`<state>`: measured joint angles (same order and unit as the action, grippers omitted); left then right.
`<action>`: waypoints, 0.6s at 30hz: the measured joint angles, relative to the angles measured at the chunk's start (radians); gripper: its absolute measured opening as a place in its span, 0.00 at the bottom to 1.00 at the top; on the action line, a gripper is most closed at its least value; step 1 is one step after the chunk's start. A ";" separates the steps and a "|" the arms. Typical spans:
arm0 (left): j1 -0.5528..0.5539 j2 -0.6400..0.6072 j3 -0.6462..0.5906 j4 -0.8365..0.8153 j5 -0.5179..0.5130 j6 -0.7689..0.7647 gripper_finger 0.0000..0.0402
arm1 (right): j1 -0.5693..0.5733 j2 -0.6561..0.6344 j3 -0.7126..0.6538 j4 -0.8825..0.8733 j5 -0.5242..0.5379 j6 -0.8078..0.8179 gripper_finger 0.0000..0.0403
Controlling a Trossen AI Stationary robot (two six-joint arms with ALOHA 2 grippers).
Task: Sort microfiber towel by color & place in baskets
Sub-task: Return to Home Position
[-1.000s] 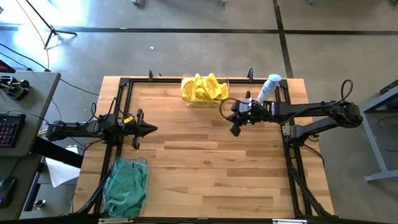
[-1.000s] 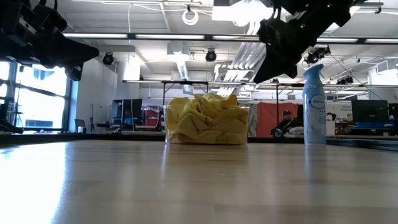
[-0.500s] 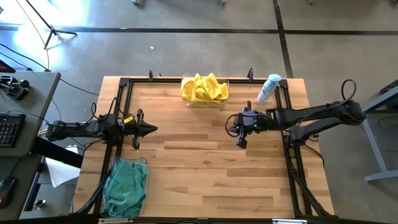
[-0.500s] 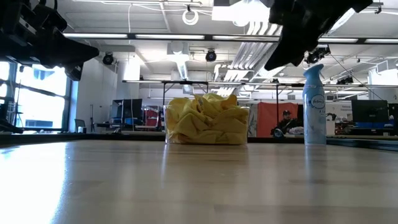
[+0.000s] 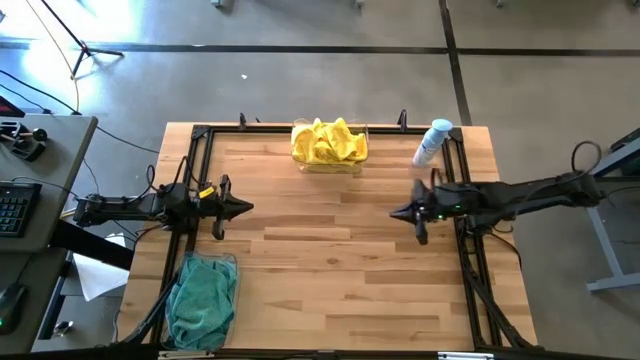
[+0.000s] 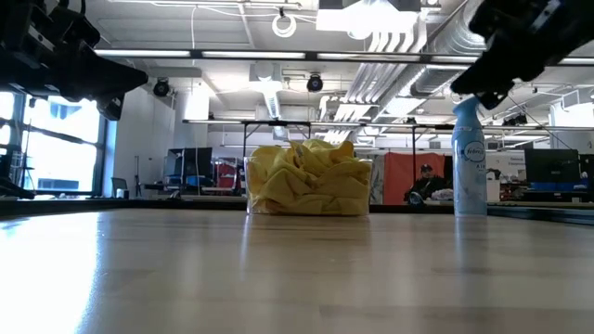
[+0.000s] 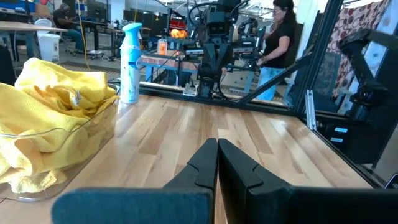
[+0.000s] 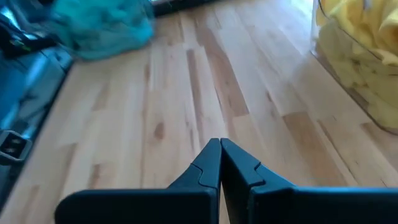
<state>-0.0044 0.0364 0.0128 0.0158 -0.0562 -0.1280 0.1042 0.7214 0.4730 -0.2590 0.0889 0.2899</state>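
Bright yellow microfiber towels (image 5: 328, 142) fill a clear basket (image 5: 329, 163) at the table's far edge; they also show in the low view (image 6: 307, 179), the left wrist view (image 7: 46, 118) and the right wrist view (image 8: 364, 59). Teal towels (image 5: 200, 298) lie heaped in the second basket at the near left corner, seen too in the right wrist view (image 8: 102, 25). My left gripper (image 5: 248, 208) hovers shut at the left side of the table (image 7: 217, 152). My right gripper (image 5: 395, 213) hovers shut at the right side (image 8: 220, 151). Neither holds anything.
A white-and-blue spray bottle (image 5: 432, 142) stands at the far right corner, close to my right arm, also in the low view (image 6: 470, 158). A black frame (image 5: 470, 260) runs along the table's sides. Bare wood (image 5: 330, 260) lies between the two grippers. A person (image 7: 277, 43) stands beyond the table.
My right arm has drawn back from beside the yellow basket toward the table's right edge and a little toward the near edge, turning level with its fingers pointing left. My left arm and the towels have stayed put.
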 joint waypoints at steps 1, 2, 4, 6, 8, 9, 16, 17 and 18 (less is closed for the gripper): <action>0.000 0.000 0.000 0.000 0.000 0.000 0.00 | 0.004 -0.044 -0.021 0.001 -0.003 0.001 0.00; 0.000 0.000 0.000 0.000 0.000 0.000 0.00 | 0.007 -0.084 -0.036 0.002 -0.003 0.000 0.00; 0.000 0.000 0.000 0.000 0.000 0.000 0.00 | 0.010 -0.166 -0.065 0.004 -0.001 -0.002 0.00; 0.000 0.000 0.000 0.000 0.000 0.000 0.00 | 0.010 -0.237 -0.088 0.003 0.009 -0.002 0.00; 0.000 0.000 0.000 0.000 0.000 0.000 0.00 | 0.010 -0.301 -0.109 -0.003 0.016 -0.014 0.00; 0.000 0.000 0.000 0.000 0.000 0.000 0.00 | 0.010 -0.329 -0.117 -0.006 0.016 -0.028 0.00; 0.000 0.000 0.000 0.000 0.000 0.000 0.00 | 0.010 -0.470 -0.210 -0.001 0.014 -0.061 0.00; 0.000 0.000 0.000 0.000 0.000 0.000 0.00 | 0.010 -0.485 -0.231 0.017 0.012 -0.059 0.00; 0.000 0.000 0.000 0.000 0.000 0.000 0.00 | 0.010 -0.501 -0.254 0.043 0.008 -0.058 0.00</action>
<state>-0.0043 0.0364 0.0128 0.0158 -0.0563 -0.1280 0.1139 0.2205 0.2190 -0.2155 0.0965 0.2317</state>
